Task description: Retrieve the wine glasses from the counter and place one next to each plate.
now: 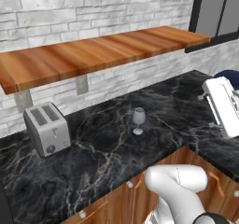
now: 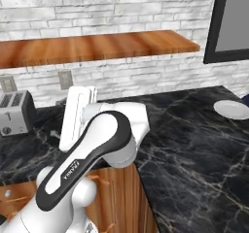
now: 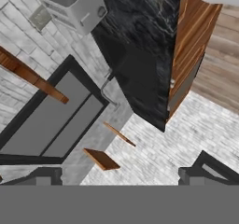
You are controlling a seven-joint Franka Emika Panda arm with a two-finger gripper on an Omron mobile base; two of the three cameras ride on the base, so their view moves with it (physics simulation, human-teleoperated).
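One smoky grey wine glass (image 1: 138, 119) stands upright in the middle of the black marble counter (image 1: 102, 157). My white hand (image 1: 223, 105) hangs over the counter well to the right of the glass, clear of it. In the hand view my gripper (image 3: 123, 176) is open, its two dark fingertips (image 3: 46, 176) far apart with nothing between them. A white plate (image 2: 232, 109) lies at the counter's far right, and the edge of a dark blue seat (image 1: 228, 75) shows beside it.
A silver toaster (image 1: 46, 129) stands at the left of the counter by the brick wall. A brown wooden shelf (image 1: 93, 55) runs along the wall above. A dark-framed window (image 2: 233, 23) is at the right. Wooden cabinets (image 1: 135, 199) sit below the counter's front edge.
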